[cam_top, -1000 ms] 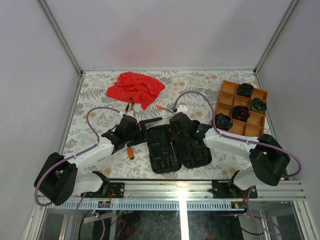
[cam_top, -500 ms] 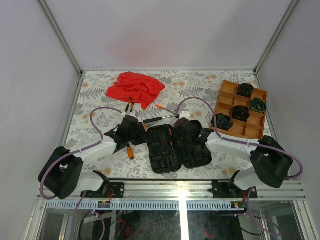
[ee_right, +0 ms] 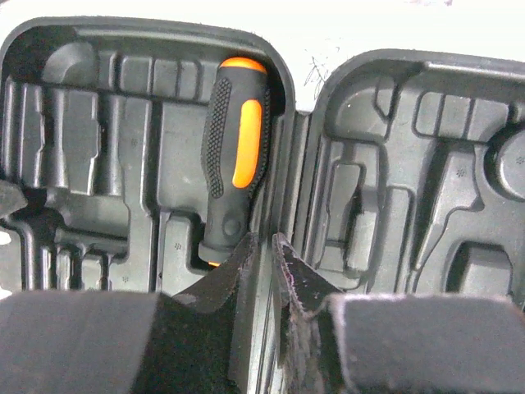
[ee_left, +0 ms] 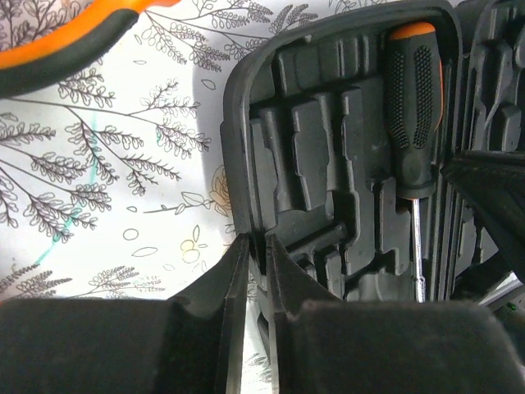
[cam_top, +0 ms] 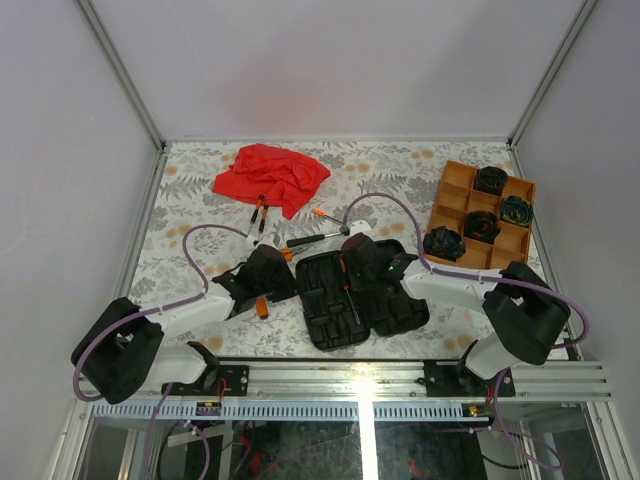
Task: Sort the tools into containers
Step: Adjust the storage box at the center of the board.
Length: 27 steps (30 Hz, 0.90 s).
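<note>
Jaws of both grippers are clenched on walls of the tool case point(cam_top: 330, 305).

Top view: the left gripper point(cam_top: 270, 275) is at the case's left edge and the right gripper point(cam_top: 362, 262) at centre. Coiled bundles point(cam_top: 491, 180) sit in the orange tray point(cam_top: 447, 200) at right.

Left wrist view: the gripper point(ee_left: 256, 242) pinches the rim at lower centre.

Right wrist view: the gripper point(ee_right: 266, 240) straddles the hinge-side wall beneath the seated screwdriver point(ee_right: 238, 156).

An uneven pull could fold a half over, spill the screwdriver, or let the thin rim slip free.
</note>
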Available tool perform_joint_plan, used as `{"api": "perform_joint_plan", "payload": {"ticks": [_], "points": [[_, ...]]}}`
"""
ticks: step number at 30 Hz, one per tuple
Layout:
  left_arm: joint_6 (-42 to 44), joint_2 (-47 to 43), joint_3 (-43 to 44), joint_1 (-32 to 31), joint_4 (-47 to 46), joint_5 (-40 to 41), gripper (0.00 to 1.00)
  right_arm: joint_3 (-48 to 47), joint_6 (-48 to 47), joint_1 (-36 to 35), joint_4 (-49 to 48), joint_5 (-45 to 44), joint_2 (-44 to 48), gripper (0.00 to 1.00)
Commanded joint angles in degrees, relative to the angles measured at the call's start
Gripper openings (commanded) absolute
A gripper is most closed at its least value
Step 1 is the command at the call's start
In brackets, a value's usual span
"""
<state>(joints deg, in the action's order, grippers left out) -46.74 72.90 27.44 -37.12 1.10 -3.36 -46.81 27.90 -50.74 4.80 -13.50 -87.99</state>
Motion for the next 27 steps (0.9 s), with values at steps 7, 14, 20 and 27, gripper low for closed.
{"api": "perform_joint_plan", "payload": {"ticks": [7, 14, 20, 27], "points": [[-3.34, -5.97, -1.9, -3.05, 4.26, 6.0, 0.13, -4.8, -5.36, -0.12, -2.32, 3.49, -3.78, 0.19], [-1.2, -8.66, 1.34, -3.04, 8.65, 10.06, 0.29, -3.73, -7.12, -0.15, -2.49, 3.73, 1.14, 0.29], [-1.15, -6.55, 2.26, -2.93, 7.42, 10.4, 0.45, -1.64, -7.87, -0.15, -3.16, 6.34, 5.61, 0.34], [-1.89, -5.4, 0.42, -1.42, 1.0, 6.2, 0.53, 2.39, -7.05, -0.14, -6.25, 6.81, 9.23, 0.37]]}}
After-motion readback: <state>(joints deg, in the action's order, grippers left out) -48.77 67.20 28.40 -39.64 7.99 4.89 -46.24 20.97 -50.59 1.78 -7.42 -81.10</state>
